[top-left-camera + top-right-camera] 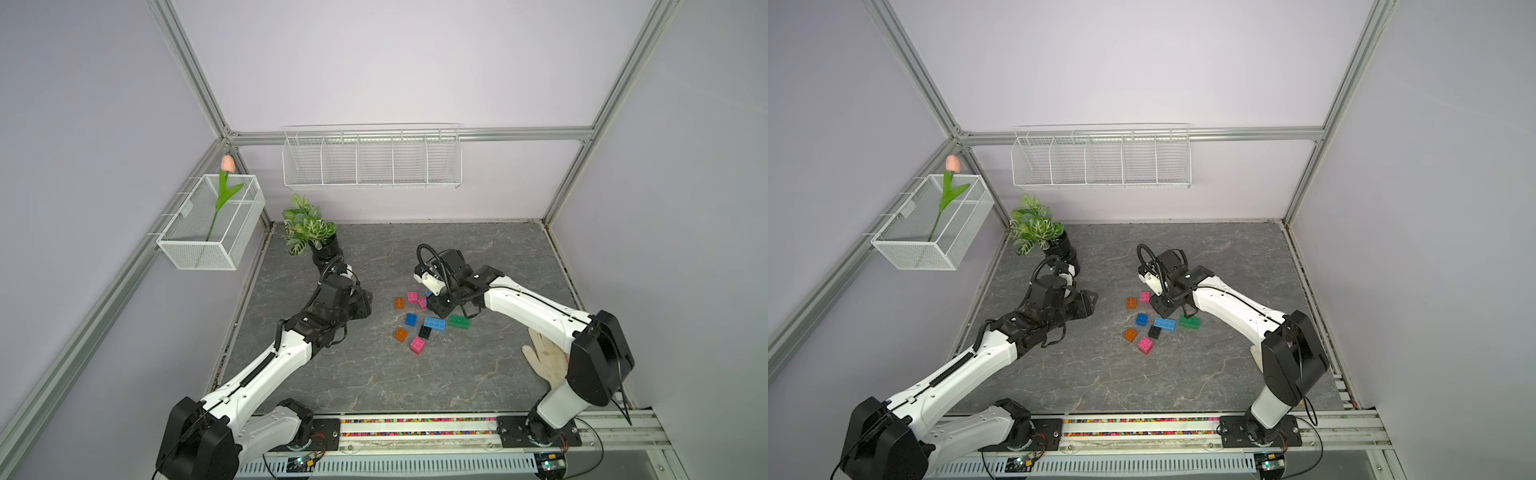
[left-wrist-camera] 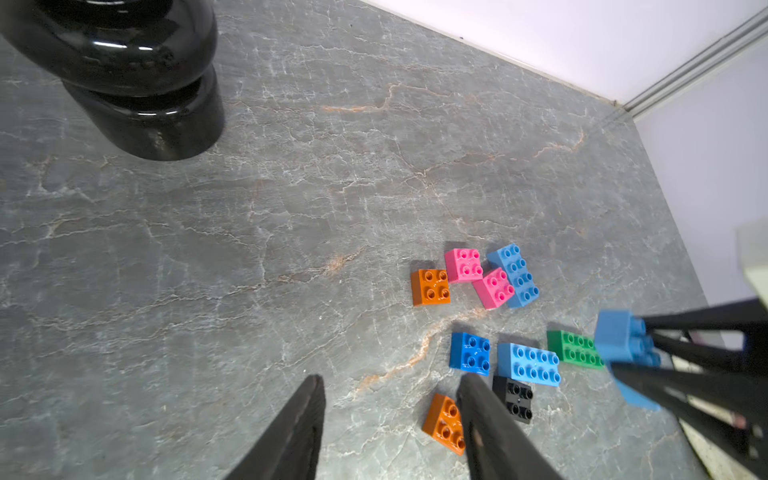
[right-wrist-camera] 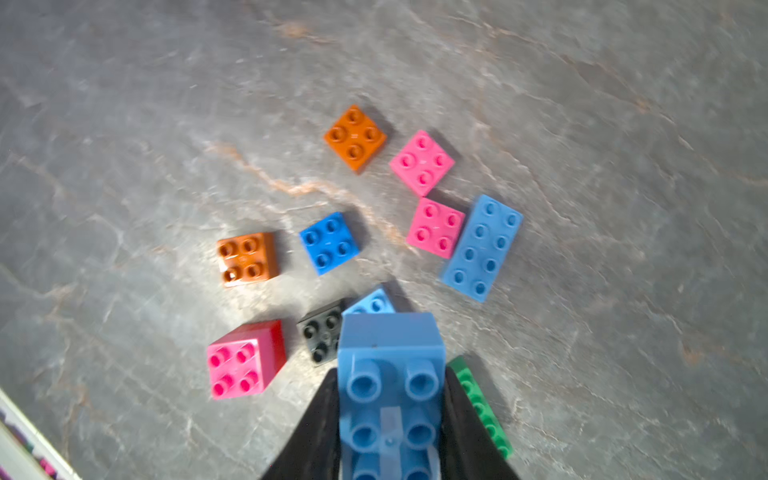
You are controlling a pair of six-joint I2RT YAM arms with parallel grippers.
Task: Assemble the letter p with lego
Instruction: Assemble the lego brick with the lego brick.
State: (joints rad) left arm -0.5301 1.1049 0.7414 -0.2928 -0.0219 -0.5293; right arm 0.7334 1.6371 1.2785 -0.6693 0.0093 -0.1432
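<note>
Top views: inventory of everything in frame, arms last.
table: 1, grey marbled, cell floor
orange bricks: 2, square, cluster's left side
pink bricks: 3; two at far edge, one red-sided nearest
light blue bricks: 3, oblong; mid-cluster, beside far pinks, one gripped
blue brick: 1, mid-cluster
black brick: 1, near side
green brick: 1, oblong, cluster's right
potted plant: 1, green, black pot, far-left corner
mesh basket: 1, white, left wall, holds tulip
wire rack: 1, white, back wall
glove: 1, white, table's right
left arm: white-black, jaws open, empty
right arm: white-black, jaws shut on light blue brick
</note>
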